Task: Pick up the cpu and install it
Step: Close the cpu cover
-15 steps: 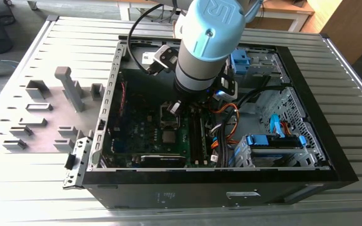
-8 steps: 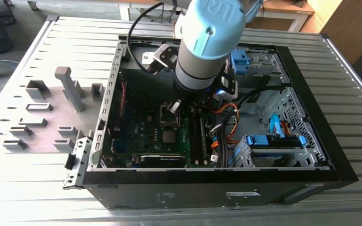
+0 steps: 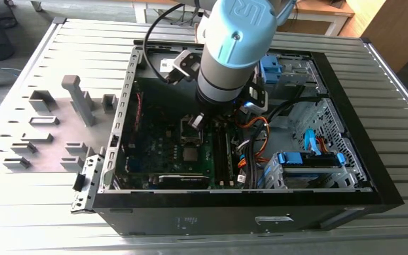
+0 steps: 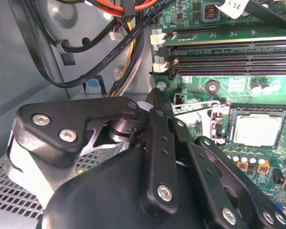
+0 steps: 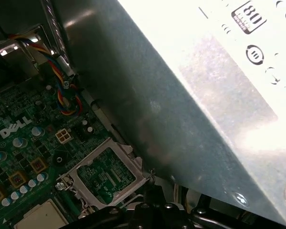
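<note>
Second wrist view: the cpu (image 4: 259,130) lies flat inside the socket (image 4: 231,125), silvery top up and square with the socket's frame. The gripper (image 4: 155,95) is just beside the socket, on the side where the thin wire lever (image 4: 200,105) runs out from it. Its two black linkages converge to a single tip, so the fingers look pressed together. The tip is at or against the lever's free end, but I cannot tell whether it pinches the wire or merely touches it.

In the first wrist view the hinged load plate (image 5: 83,167) stands swung open off the socket, with green board visible through its window. The grey power-supply box (image 5: 190,95) looms close beyond the socket.

Judging from this, picking up and seating the chip are done, and the step in hand is locking it in. Installation is not finished while the plate stands open. What remains calls for bringing the plate flat over the chip without nudging it, then pressing the lever down beside the socket until it latches. It needs a firm, steady force, with little room next to the power-supply box.
</note>
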Controlling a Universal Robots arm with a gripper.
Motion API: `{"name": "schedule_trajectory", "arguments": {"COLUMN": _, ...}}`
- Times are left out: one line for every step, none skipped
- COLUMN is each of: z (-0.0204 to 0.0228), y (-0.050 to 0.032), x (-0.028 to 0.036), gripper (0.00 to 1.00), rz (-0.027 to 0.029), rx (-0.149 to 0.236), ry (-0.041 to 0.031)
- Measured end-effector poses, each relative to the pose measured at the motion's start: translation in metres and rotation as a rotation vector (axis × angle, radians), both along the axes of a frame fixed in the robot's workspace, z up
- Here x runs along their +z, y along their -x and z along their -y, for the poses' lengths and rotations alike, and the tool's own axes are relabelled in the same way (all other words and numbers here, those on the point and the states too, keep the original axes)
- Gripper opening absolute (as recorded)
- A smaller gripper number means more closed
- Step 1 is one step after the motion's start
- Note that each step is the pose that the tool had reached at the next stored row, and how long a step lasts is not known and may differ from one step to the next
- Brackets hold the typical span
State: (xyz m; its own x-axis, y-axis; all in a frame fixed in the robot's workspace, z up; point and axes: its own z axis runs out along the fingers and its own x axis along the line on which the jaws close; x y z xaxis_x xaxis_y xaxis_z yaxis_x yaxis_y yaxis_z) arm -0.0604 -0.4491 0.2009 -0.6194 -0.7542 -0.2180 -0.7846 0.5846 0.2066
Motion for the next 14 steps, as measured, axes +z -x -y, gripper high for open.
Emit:
{"name": "schedule_trajectory", "arguments": {"z": 0.0, "y": 0.0, "x": -0.0008, "gripper": 0.11, "rz": 0.0, "rx": 0.0, "ry": 0.0001}}
{"name": "schedule_trajectory", "arguments": {"z": 0.0, "y": 0.0, "x": -0.0015, "gripper": 0.11, "rz": 0.0, "rx": 0.0, "ry": 0.0001}}
{"name": "schedule_trajectory", "arguments": {"z": 0.0, "y": 0.0, "x": -0.0022, "gripper": 0.11, "rz": -0.0001, "rx": 0.0, "ry": 0.0002}}
{"name": "schedule_trajectory", "arguments": {"z": 0.0, "y": 0.0, "x": -0.0026, "gripper": 0.11, "rz": 0.0, "rx": 0.0, "ry": 0.0002}}
{"name": "schedule_trajectory", "arguments": {"z": 0.0, "y": 0.0, "x": -0.0028, "gripper": 0.11, "rz": -0.0001, "rx": 0.0, "ry": 0.0003}}
{"name": "schedule_trajectory", "arguments": {"z": 0.0, "y": 0.0, "x": -0.0029, "gripper": 0.11, "rz": -0.0001, "rx": 0.001, "ry": 0.0002}}
{"name": "schedule_trajectory", "arguments": {"z": 0.0, "y": 0.0, "x": -0.0029, "gripper": 0.11, "rz": 0.0, "rx": 0.001, "ry": 0.0001}}
{"name": "schedule_trajectory", "arguments": {"z": 0.0, "y": 0.0, "x": -0.003, "gripper": 0.11, "rz": 0.0, "rx": 0.001, "ry": -0.0001}}
{"name": "schedule_trajectory", "arguments": {"z": 0.0, "y": 0.0, "x": -0.003, "gripper": 0.11, "rz": 0.0, "rx": 0.001, "ry": -0.0001}}
{"name": "schedule_trajectory", "arguments": {"z": 0.0, "y": 0.0, "x": -0.003, "gripper": 0.11, "rz": 0.0, "rx": 0.001, "ry": 0.0}}
{"name": "schedule_trajectory", "arguments": {"z": 0.0, "y": 0.0, "x": -0.003, "gripper": 0.11, "rz": 0.0001, "rx": 0.001, "ry": -0.0001}}
{"name": "schedule_trajectory", "arguments": {"z": -0.0001, "y": 0.0, "x": -0.003, "gripper": 0.11, "rz": 0.0001, "rx": 0.001, "ry": -0.0002}}
{"name": "schedule_trajectory", "arguments": {"z": -0.0001, "y": 0.0, "x": -0.003, "gripper": 0.11, "rz": 0.0001, "rx": 0.001, "ry": -0.0002}}
{"name": "schedule_trajectory", "arguments": {"z": -0.0001, "y": 0.0, "x": -0.003, "gripper": 0.11, "rz": 0.0001, "rx": 0.001, "ry": -0.0002}}
